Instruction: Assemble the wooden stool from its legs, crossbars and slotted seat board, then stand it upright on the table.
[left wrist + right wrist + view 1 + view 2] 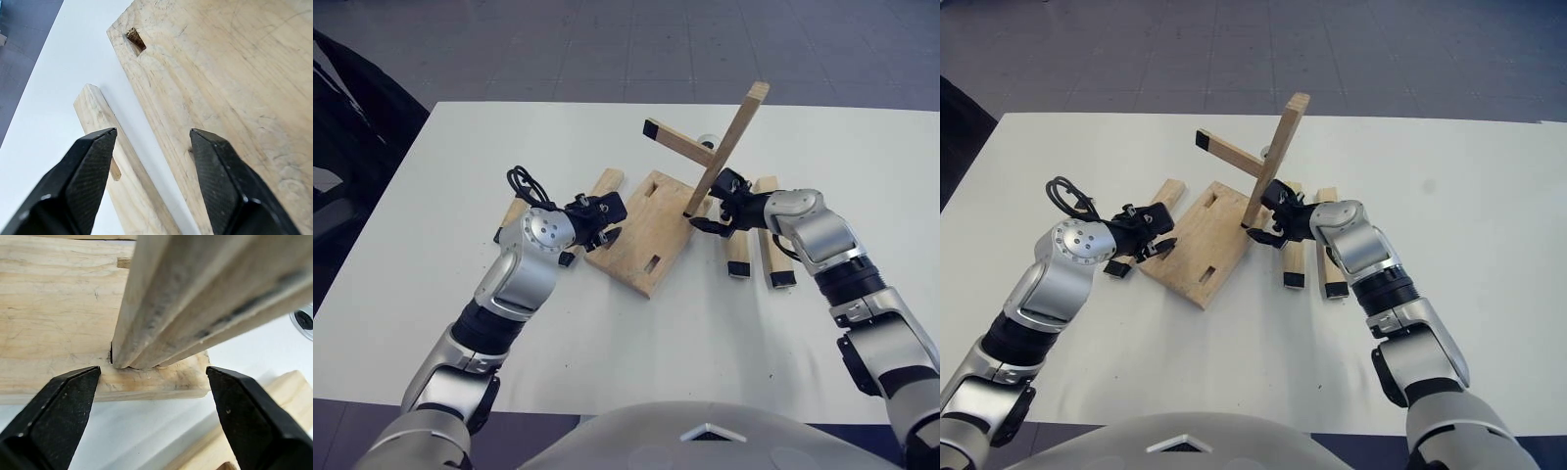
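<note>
Wooden leg in seat board, tilted far-rightward; left gripper, right gripper spread, empty

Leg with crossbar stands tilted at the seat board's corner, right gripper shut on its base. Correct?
Not quite: the right gripper is open, its jaws apart on either side of the leg base, as the right wrist view shows. The rest holds.
</note>
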